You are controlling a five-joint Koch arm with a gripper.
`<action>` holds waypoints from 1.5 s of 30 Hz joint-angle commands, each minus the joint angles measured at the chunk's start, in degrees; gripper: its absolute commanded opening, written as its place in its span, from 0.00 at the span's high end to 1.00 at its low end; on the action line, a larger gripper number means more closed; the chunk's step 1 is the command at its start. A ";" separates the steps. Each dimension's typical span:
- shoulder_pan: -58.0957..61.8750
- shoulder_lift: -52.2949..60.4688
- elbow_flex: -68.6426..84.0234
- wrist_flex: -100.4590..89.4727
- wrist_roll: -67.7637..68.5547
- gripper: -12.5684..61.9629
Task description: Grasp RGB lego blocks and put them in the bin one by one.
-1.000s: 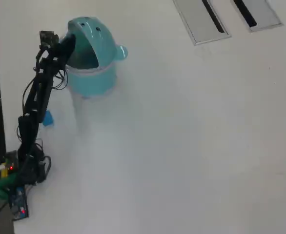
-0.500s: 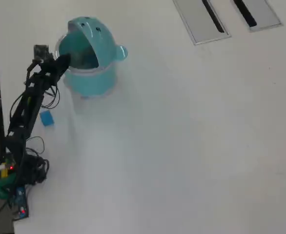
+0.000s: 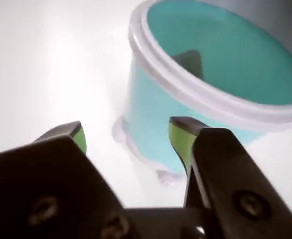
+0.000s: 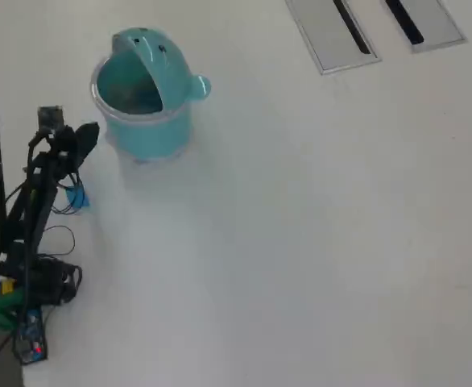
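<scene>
Surface: big, white and flat. Everything sits on it.
Grey panels: two flat grey plates with dark slots, at the top of the overhead view, far from the bin.
Bin: light teal and round, standing up near the top left of the overhead view. Its domed lid is tipped back, so I can look inside. A small knob sticks out on its right side. In the wrist view the bin has a clear band around its rim.
Arm: thin and black, at the left edge of the overhead view, with wires at its base.
Hand: its two green-tipped fingers are spread apart with nothing between them. It is just beside the bin, on the bin's left in the overhead view, not touching it.
Blue block: tiny, lying on the surface below the bin in the overhead view, partly behind the arm.
</scene>
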 commanded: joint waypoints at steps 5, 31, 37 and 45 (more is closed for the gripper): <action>-0.97 4.48 4.13 -1.23 -4.13 0.42; -4.66 6.42 22.50 7.65 -7.56 0.42; -5.36 6.59 25.22 7.65 -7.56 0.41; -5.80 5.62 28.13 5.36 -7.47 0.41</action>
